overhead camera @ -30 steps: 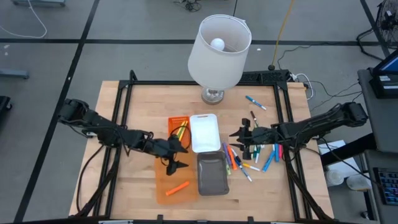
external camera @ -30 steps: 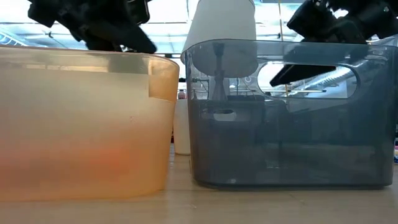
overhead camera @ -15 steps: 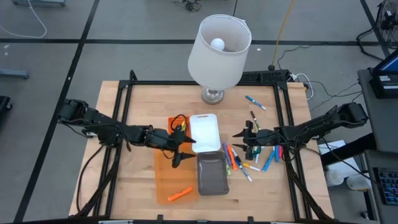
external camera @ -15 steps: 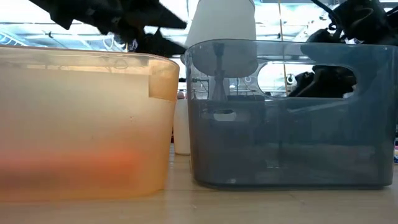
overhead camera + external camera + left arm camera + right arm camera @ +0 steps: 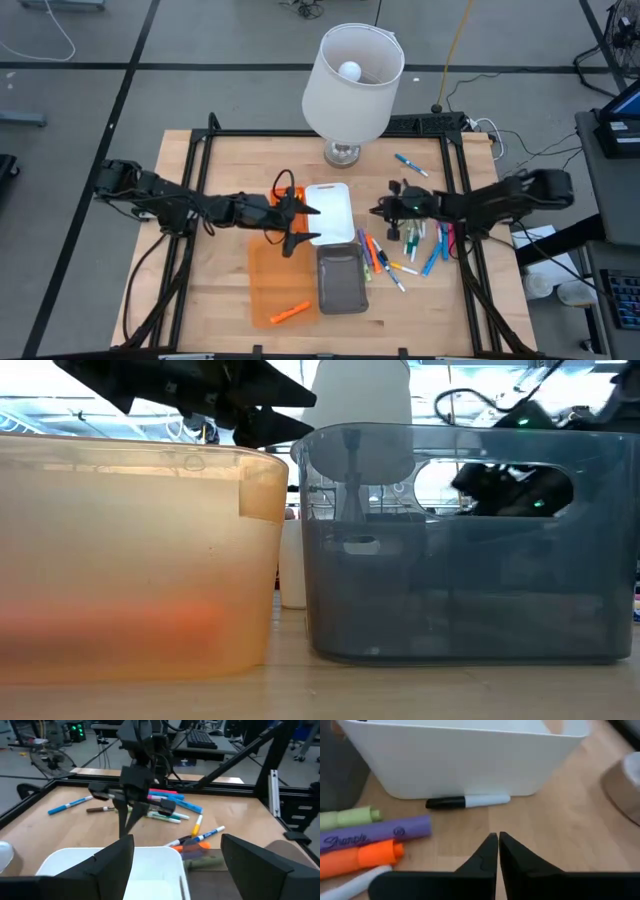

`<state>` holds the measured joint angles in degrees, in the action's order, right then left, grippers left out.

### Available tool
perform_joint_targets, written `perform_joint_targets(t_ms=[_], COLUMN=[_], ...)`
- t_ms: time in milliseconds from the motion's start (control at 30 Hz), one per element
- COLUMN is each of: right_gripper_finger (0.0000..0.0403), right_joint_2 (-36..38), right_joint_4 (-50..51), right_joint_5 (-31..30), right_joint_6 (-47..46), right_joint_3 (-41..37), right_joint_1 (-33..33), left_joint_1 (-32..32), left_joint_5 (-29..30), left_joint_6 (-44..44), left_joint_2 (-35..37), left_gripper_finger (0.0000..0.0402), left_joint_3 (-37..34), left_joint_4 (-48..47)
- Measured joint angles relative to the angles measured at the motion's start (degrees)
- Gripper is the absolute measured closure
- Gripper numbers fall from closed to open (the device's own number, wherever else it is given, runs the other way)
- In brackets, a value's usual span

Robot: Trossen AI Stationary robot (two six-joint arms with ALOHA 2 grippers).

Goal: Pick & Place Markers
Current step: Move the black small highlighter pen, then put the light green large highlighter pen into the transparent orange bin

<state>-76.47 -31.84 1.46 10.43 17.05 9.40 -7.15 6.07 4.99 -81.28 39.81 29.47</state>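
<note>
Several markers (image 5: pixel 402 250) lie loose on the table to the right of the trays, and one orange marker (image 5: pixel 289 313) lies in the orange tray (image 5: pixel 260 290). My left gripper (image 5: pixel 298 228) is open and empty above the far end of the orange tray, beside the white tray (image 5: pixel 330 215); in its wrist view (image 5: pixel 176 839) it looks over the white tray. My right gripper (image 5: pixel 378 209) is shut and empty just right of the white tray. In its wrist view (image 5: pixel 497 840) a black-and-white marker (image 5: pixel 467 801) lies against the tray wall, with green, purple and orange markers (image 5: pixel 375 837) nearby.
A grey tray (image 5: pixel 342 280) stands at the white tray's near end. A white lamp (image 5: pixel 352 85) stands at the table's far middle. A blue marker (image 5: pixel 410 165) lies apart toward the far right. A black frame (image 5: pixel 200 150) borders the table. Bare wood lies to the left.
My left gripper has gone from above the middle of the orange tray toward the far edge and right, to the white tray's side, staying open. My right gripper has shifted a little toward the far edge and left. The orange marker has settled slightly nearer in the orange tray.
</note>
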Motion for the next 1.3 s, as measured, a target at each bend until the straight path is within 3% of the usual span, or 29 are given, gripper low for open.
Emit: perform_joint_targets(t_ms=[300,500,700,933,1300], right_gripper_finger=[0.0403,0.0403,0.0403,0.0403,0.0403], right_joint_2=[-15.1,-19.5,-21.8,-19.1,-2.7], right_joint_4=[6.0,14.3,18.7,28.4,39.2], right_joint_5=[4.9,6.6,7.4,-2.5,-5.3], right_joint_6=[4.6,5.4,4.6,0.8,-0.9], right_joint_3=[14.7,22.6,24.7,24.6,24.4], right_joint_1=[0.4,0.1,0.4,0.7,-2.9], left_joint_1=[1.5,1.0,0.6,0.6,0.7], left_joint_5=[-0.1,-0.2,-0.3,-0.3,-0.6], left_joint_6=[1.5,2.2,2.7,2.8,1.1], left_joint_2=[0.0,0.0,0.0,0.0,0.0], left_gripper_finger=[0.012,0.0122,0.0123,0.0125,0.0132], left_joint_3=[0.0,0.0,0.0,0.0,0.0], left_joint_4=[-0.2,-1.4,-1.8,-2.8,-2.8])
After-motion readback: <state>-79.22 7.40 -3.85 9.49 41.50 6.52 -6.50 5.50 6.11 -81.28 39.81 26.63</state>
